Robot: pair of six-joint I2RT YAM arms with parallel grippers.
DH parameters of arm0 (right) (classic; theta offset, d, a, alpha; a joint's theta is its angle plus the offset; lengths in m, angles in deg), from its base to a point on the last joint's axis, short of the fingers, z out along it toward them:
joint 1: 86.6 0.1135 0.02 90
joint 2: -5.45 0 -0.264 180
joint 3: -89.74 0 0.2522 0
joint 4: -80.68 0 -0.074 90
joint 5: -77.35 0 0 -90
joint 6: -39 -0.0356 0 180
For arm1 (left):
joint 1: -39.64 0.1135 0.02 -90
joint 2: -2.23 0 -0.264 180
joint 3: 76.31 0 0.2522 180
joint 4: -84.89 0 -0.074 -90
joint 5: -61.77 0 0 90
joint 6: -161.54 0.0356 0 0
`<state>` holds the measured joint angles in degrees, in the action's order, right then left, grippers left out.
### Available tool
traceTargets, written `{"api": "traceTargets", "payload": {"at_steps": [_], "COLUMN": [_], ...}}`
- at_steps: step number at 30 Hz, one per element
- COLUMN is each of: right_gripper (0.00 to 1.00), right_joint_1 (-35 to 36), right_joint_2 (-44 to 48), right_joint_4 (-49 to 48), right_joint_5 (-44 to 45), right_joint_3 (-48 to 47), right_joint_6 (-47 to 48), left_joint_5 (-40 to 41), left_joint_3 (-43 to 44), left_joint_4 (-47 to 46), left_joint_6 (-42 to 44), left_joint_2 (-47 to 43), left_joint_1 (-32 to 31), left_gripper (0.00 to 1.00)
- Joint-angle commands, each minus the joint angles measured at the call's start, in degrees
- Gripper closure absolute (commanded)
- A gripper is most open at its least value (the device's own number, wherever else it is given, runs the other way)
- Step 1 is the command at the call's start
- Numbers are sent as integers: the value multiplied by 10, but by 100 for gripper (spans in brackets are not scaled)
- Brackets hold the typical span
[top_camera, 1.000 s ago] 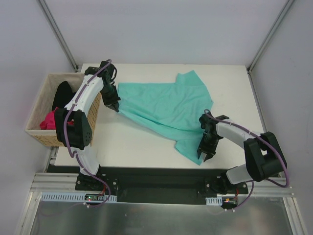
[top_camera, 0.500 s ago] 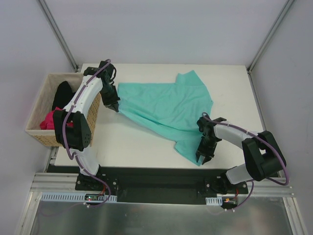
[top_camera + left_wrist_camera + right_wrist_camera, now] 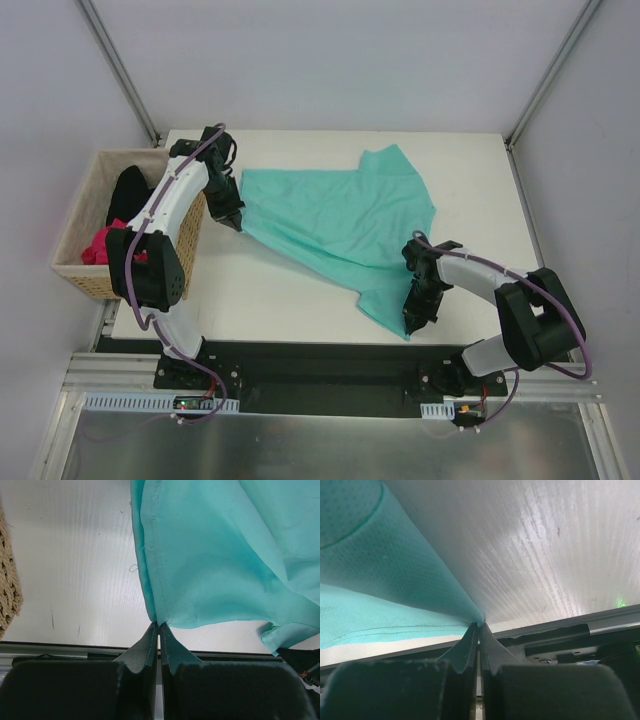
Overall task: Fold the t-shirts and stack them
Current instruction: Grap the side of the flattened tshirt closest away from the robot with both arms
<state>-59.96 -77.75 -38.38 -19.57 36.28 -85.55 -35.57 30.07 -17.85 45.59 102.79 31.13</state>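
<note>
Where the white counter [image 3: 290, 285] filled the middle of the overhead view, the teal t-shirt [image 3: 340, 215] lay spread across it, unfolded and rumpled. One sleeve pointed toward the far edge, and a long diagonal crease ran from its left side down toward the near right corner. The cloth reached from just beside the basket side of the counter to a point near the front edge.

The left arm [image 3: 175, 200] rose from its base at the near left, stood tall along the counter's left edge, and bent over at the far end, so that its wrist turned back down onto the shirt's left corner. The right arm [image 3: 480, 270] sat low, its elbow folded out to the right and its forearm stretched leftward, with the wrist tipped down at the shirt's nearest corner.

The woven basket [image 3: 80, 270] stood off the counter's left edge, just beside the left arm. Inside it a black t-shirt [image 3: 125, 195] was heaped toward the far end and a magenta t-shirt [image 3: 98, 245] was bunched nearer the front, the two touching.

The left tool [image 3: 159, 625] was pinched closed, its fingertips meeting on the hemmed corner of the teal cloth, which fanned away from them over the counter. The right tool [image 3: 479, 626] was likewise clamped tight, gripping a rolled fold of the same shirt right at its tips, low against the counter near the front edge.
</note>
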Motion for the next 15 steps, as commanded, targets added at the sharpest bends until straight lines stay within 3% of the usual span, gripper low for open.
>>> {"api": "traceTargets", "payload": {"at_steps": [1, 7, 15], "right_gripper": [99, 99, 99], "right_joint_1": [5, 12, 21], "right_joint_2": [8, 19, 40], "right_joint_4": [9, 30, 81], "right_joint_5": [-3, 31, 136], "right_joint_3": [1, -31, -153], "right_joint_6": [-13, -13, 4], "left_joint_5": [0, 0, 2], "left_joint_3": [-8, -7, -2], "left_joint_4": [17, 14, 16], "left_joint_6": [10, 13, 13], "left_joint_2": [-28, -27, -38], "left_joint_1": [7, 8, 7], "left_gripper": [100, 100, 100]}}
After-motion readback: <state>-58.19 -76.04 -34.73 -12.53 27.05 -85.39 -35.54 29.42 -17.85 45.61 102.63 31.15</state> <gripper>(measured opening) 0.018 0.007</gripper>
